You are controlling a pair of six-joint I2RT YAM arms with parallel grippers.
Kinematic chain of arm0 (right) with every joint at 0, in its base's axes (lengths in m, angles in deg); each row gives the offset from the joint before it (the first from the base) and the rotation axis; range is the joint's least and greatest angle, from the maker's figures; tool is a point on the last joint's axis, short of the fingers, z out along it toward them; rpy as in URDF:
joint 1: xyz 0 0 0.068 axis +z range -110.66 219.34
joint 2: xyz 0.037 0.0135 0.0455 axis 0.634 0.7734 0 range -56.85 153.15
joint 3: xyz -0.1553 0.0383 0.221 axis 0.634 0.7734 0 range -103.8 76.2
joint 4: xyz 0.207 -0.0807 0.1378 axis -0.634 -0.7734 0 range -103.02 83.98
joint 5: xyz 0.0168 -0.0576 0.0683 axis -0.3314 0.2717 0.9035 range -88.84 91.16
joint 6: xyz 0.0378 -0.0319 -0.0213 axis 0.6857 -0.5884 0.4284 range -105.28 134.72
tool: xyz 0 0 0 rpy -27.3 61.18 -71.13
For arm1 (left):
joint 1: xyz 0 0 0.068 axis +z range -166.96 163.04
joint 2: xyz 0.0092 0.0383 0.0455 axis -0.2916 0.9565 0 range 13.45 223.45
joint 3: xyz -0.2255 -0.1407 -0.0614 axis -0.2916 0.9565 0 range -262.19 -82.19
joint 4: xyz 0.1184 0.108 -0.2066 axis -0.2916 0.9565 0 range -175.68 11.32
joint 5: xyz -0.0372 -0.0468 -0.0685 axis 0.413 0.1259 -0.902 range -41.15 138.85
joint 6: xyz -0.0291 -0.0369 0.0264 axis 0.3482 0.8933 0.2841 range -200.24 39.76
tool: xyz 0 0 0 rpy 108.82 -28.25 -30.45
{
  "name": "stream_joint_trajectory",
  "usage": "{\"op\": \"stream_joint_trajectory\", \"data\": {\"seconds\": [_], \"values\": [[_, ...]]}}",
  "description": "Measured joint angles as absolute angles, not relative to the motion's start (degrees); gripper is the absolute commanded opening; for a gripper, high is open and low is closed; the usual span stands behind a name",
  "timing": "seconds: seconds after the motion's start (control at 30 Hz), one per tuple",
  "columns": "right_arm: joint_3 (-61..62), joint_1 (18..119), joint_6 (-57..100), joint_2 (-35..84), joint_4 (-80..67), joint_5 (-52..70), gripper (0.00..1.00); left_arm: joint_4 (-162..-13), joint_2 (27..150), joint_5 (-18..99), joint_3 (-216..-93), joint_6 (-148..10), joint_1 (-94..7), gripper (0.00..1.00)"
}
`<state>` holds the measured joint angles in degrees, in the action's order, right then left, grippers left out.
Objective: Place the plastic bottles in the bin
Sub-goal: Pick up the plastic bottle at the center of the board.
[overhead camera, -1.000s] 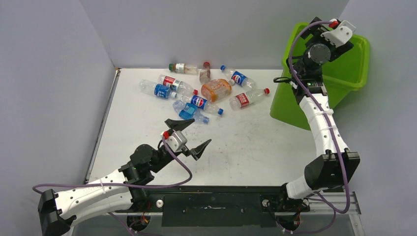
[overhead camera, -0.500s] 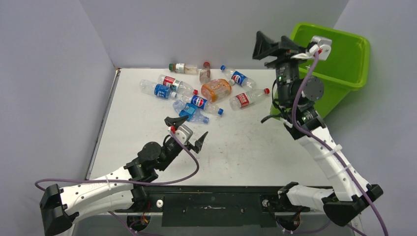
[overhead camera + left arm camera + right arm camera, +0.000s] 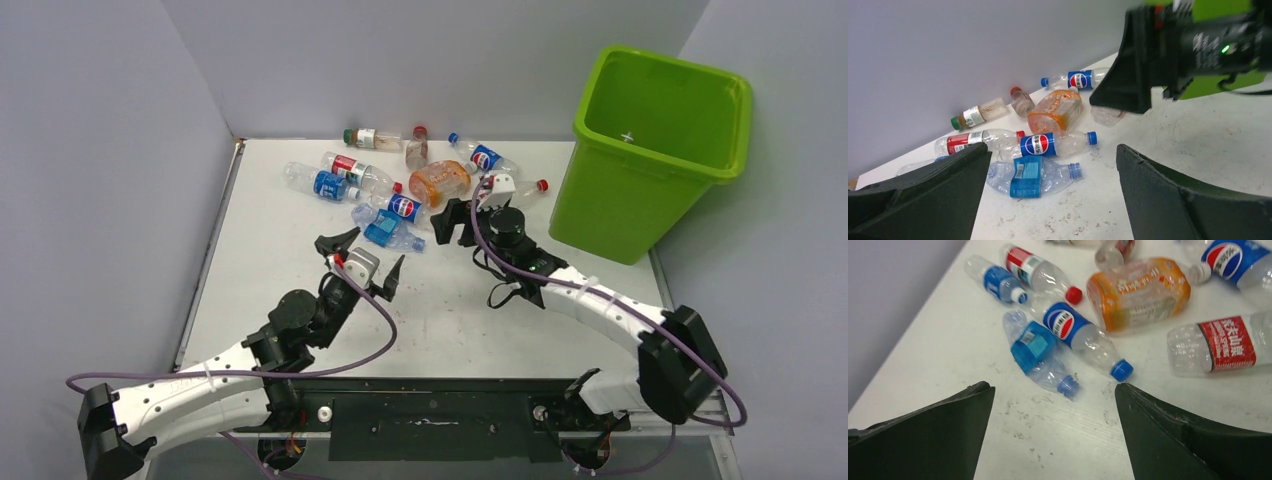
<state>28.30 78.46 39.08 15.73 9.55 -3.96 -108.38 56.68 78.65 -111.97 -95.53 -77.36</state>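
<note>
White tabletop (image 3: pixel 480 320), scuffed and walled in grey, is your working ground. Your right claw (image 3: pixel 1053 387) hangs well above it, fingers spread wide with nothing between them. Just past its tips, centre of the right wrist view, lies a crumpled clear plastic bottle with a blue label (image 3: pixel 1035 347). A clear cola bottle with a blue cap (image 3: pixel 1083 335) lies right against it. Your left claw (image 3: pixel 1053 155) is equally spread and empty, facing that same crumpled bottle from the lower left of the overhead view.

Further out, the other plastic bottles (image 3: pixel 330 185) lie scattered across the upper middle, a squat orange plastic bottle (image 3: pixel 440 182) among them. The tall lime-green plastic bin (image 3: pixel 610 200) stands at upper right, close beside the nearest of them.

These bottles look empty, so expect them to be light, thin-walled and slick, and to dent or roll away. Close across the labelled barrel, fingers square to its length, not on neck or cap. Send one claw only, since just the right one is moving in.
</note>
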Motion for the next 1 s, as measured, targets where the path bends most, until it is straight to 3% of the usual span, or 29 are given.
{"op": "stream_joint_trajectory", "data": {"seconds": [0.27, 0.47, 0.87, 1.0], "values": [[29.42, 70.04, 44.93, 33.89, 18.60, 3.84, 0.98, -109.28, 56.02, 78.52, -111.97, -96.73, -77.60, 0.96], [24.41, 69.39, 42.31, 45.91, 20.92, 7.49, 0.96, -108.86, 57.16, 76.66, -111.97, -96.97, -78.04, 0.96], [11.73, 69.39, 33.74, 56.79, 18.03, 10.79, 1.00, -108.77, 55.30, 73.84, -111.97, -96.95, -78.06, 0.96], [8.70, 69.39, 32.04, 59.44, 14.69, 12.17, 0.92, -108.77, 55.30, 73.86, -111.97, -96.95, -78.06, 0.96]]}}
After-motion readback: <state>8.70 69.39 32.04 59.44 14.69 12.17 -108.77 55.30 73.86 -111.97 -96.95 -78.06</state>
